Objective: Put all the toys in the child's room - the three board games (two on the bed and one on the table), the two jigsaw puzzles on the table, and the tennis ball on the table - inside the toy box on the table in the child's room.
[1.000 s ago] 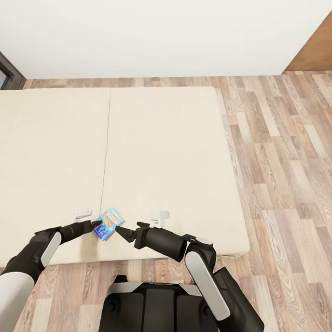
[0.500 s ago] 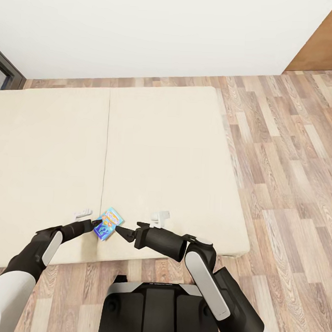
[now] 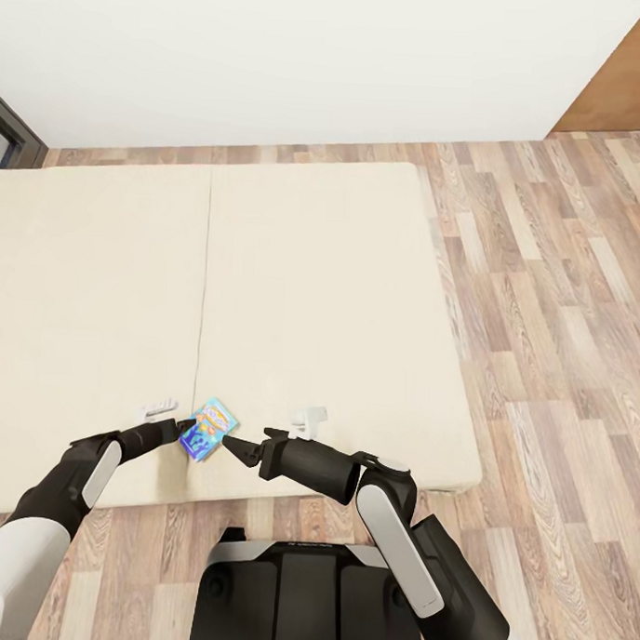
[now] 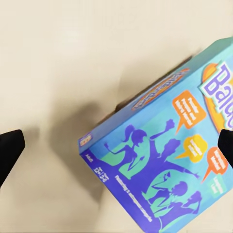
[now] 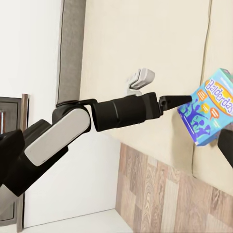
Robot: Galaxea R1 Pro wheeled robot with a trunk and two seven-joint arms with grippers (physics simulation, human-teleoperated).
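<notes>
The whole head view had slid slightly against the bed [image 3: 340, 293], so the camera moved, not the things. Both grippers had stayed put: the left gripper [image 3: 181, 432] and right gripper [image 3: 231, 443] pinched the board game [image 3: 209, 429] between them, each with fingers spread, just above the mattress. Judging by this, the lift was barely begun, with the carry ahead.

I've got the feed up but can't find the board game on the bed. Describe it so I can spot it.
Find the wide cream bed and follow its near edge. Between the left hand and right hand sits a small blue game box with orange speech bubbles and purple silhouettes, the sole colourful item on the plain mattress.
</notes>
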